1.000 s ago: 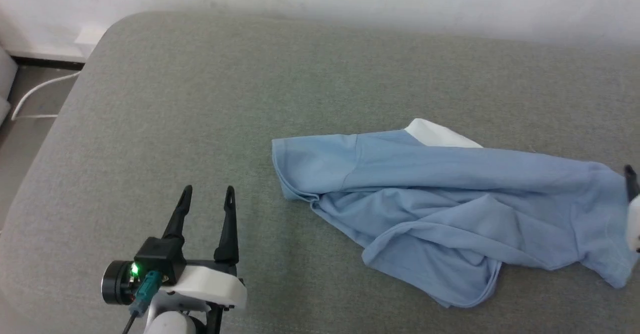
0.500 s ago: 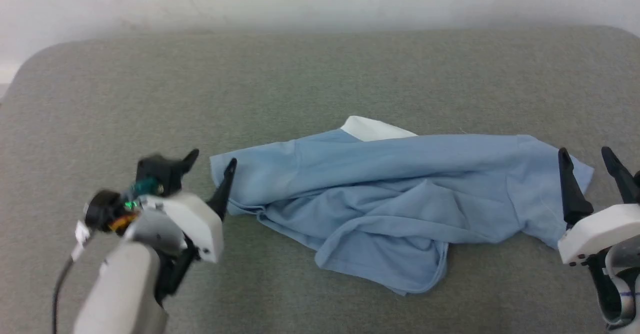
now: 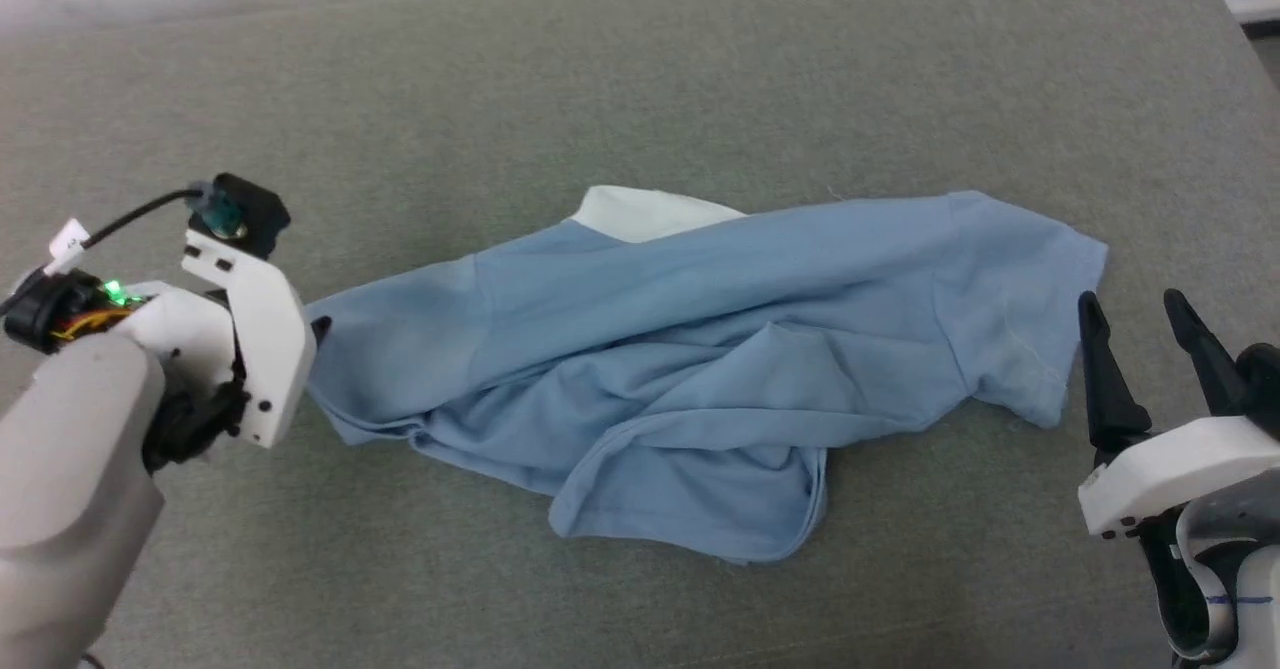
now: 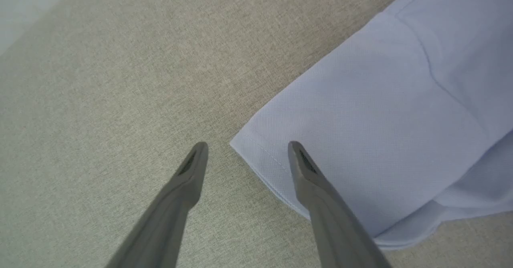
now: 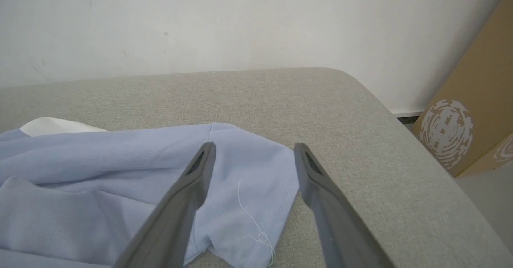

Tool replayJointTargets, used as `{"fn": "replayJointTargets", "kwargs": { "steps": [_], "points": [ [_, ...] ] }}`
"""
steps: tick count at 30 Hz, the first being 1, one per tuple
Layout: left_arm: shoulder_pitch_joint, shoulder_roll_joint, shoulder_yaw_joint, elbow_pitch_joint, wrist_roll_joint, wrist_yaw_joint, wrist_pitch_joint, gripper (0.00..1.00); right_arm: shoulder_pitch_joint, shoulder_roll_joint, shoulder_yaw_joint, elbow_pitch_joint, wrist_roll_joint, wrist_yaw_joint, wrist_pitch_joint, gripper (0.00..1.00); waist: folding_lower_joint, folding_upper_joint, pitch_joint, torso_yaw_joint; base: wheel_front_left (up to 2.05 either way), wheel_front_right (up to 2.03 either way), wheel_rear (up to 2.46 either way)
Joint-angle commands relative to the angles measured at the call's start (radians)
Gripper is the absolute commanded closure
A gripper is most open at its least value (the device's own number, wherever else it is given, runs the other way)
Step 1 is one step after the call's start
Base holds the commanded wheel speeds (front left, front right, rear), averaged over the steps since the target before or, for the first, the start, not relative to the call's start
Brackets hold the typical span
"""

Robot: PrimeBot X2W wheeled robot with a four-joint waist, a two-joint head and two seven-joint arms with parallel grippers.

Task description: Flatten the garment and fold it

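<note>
At the far left, a small white tag (image 3: 70, 239) hung on the black cable (image 3: 140, 211) of my left arm; any writing on it was too small to read. A green light (image 3: 115, 296) glowed on the wrist beside it. My left tool (image 4: 247, 150) was open, its two fingers spread wide and holding nothing. In the left wrist view, one finger lay over the bare grey upholstered cushion (image 3: 300, 549) and the other over the stitched hem of the left sleeve (image 4: 360, 140), with the sleeve's corner between them. I could not tell whether either tip touched the cloth.

The light blue polo shirt (image 3: 700, 349) lay crumpled across the middle of the cushion, stretched from left to right, with deep folds and one loose flap bunched toward me. Its white collar (image 3: 645, 214) poked out along the far edge, left of centre.

The shirt's right end (image 3: 1020, 279) finished in a hemmed edge, and a loose white thread (image 5: 252, 220) trailed from it. My right tool (image 3: 1130, 301) was open too, fingers apart and empty, just beside that edge in the head view. In the right wrist view, the hem sat between and beyond the fingers.

Beyond the cushion's rounded right corner stood a white wall (image 5: 240, 19). Furthest right leaned a brown cardboard box (image 5: 477, 79) bearing a round white mottled print (image 5: 447, 134).
</note>
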State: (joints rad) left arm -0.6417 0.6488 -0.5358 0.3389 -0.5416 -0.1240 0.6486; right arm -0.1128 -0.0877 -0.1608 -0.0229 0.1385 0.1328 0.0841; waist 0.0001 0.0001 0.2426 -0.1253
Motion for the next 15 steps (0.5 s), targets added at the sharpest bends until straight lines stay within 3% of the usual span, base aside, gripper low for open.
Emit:
{"fn": "replayJointTargets", "kwargs": {
  "steps": [1, 15],
  "points": [
    [-0.023, 0.013, -0.025, 0.011, -0.007, -0.007, 0.006, 0.0, -0.003, 0.006, -0.002, -0.001, -0.004, -0.002, -0.007, 0.0, -0.0001, -0.0001, 0.04, -0.041, 0.0, 0.0, 0.0],
    [-0.089, 0.082, -0.228, 0.134, -0.062, -0.007, 0.0, 0.0, -0.011, 0.02, -0.008, 0.014, -0.017, -0.002, -0.014, 0.0, -0.0001, -0.0001, 0.086, -0.057, 0.0, 0.0, 0.0]
  ]
}}
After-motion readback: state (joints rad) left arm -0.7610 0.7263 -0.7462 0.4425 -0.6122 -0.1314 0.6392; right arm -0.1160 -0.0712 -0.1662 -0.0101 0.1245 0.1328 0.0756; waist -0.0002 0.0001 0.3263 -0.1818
